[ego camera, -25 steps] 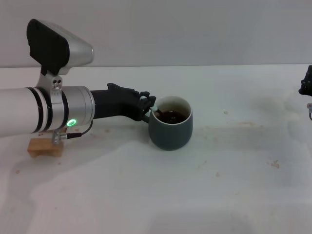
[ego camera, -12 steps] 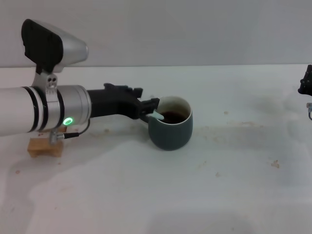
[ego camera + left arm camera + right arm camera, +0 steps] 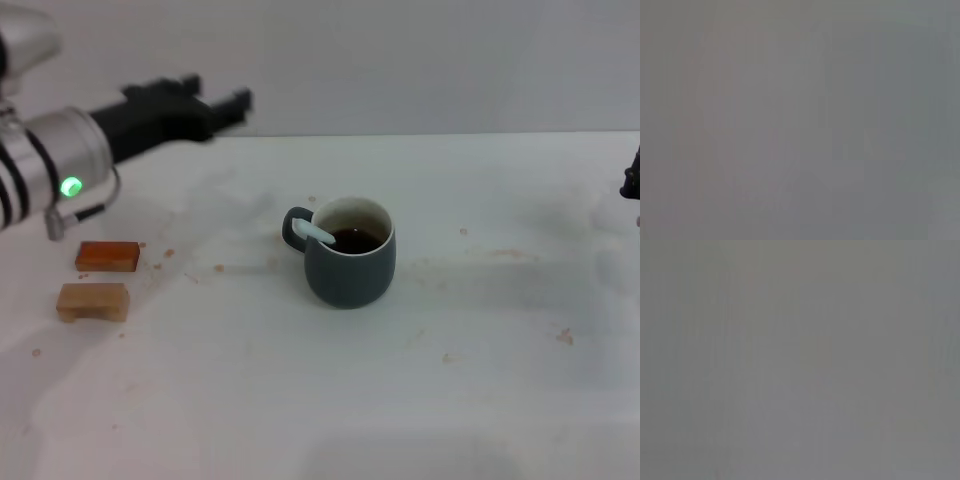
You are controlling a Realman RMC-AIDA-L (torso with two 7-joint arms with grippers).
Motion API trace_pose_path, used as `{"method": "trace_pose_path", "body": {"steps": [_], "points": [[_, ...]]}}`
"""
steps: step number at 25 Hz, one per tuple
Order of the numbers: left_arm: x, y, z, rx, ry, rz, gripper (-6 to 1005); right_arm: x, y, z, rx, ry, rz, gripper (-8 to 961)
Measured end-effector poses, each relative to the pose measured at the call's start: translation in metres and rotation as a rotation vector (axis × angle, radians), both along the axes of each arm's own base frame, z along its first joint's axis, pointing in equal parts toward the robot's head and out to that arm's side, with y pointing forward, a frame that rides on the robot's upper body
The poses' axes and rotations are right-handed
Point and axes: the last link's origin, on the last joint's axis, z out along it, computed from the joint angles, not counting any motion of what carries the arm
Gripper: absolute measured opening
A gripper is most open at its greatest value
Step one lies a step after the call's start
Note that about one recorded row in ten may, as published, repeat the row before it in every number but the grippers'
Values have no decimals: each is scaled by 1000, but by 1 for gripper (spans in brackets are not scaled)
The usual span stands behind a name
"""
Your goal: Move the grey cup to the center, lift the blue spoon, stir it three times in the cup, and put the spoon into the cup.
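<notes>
The blue spoon point(image 3: 314, 232) leans inside the grey cup point(image 3: 349, 252), handle propped on the rim, so the task appears complete. The left gripper point(image 3: 228, 103) hangs raised, well apart up-left of the cup, holding nothing; its fingers are open; whether they are still opening cannot be told.

A: The grey cup point(image 3: 349, 262) looks like glazed ceramic, matt blue-grey outside, with a smooth cream inner wall and glossy dark liquid.

B: And the blue spoon point(image 3: 313, 232)?

A: Its pale handle looks smooth, like plastic. The orange block point(image 3: 107, 256) and tan block point(image 3: 92, 301) at the left look like plain matt wood.

B: The table point(image 3: 480, 380)?

A: Matt white, smudged and speckled with crumbs. The left arm point(image 3: 50, 165) is brushed silver metal; the left gripper point(image 3: 215, 108) looks like matt black plastic.
</notes>
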Motion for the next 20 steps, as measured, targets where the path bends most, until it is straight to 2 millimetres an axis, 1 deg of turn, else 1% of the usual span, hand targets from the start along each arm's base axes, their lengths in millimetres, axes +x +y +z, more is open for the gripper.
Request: {"method": "trace_pose_path", "body": {"steps": [1,2,3,4,6,7,8,10,11,12,14,15,16,17,18,20], "points": [[-4,3,6,42,-9,12,675,1,-1,0,1,1,-3,33],[-17,8,18,122,-31,52,704,3,-3,0,7,7,-11,33],[-17,8,18,122,-31,52,704,3,-3,0,7,7,-11,32],[-25,10,21,152,-34,71,704,4,-4,0,11,10,-15,32],[-41,14,28,213,-49,115,704,6,-5,1,17,16,-24,32],[-54,16,31,246,-60,145,703,7,-6,1,21,19,-28,32],[-54,16,31,246,-60,145,703,7,-6,1,21,19,-28,32],[-71,17,34,274,-80,176,703,8,-7,1,25,23,-32,32],[-71,17,34,274,-80,176,703,8,-7,1,28,25,-34,32],[-78,16,36,288,-89,182,703,9,-7,2,34,29,-38,32],[-78,16,36,288,-89,182,703,9,-7,3,36,29,-39,32],[-90,13,40,314,-106,178,703,9,-7,3,37,29,-40,32],[-90,13,40,314,-106,178,702,9,-7,3,37,29,-40,32],[-118,-2,51,428,-170,136,702,9,-7,3,38,29,-41,32],[-118,-2,51,428,-170,136,702,9,-7,3,38,29,-41,32],[-133,-10,52,480,-133,142,702,10,-7,3,38,26,-43,32]]}}
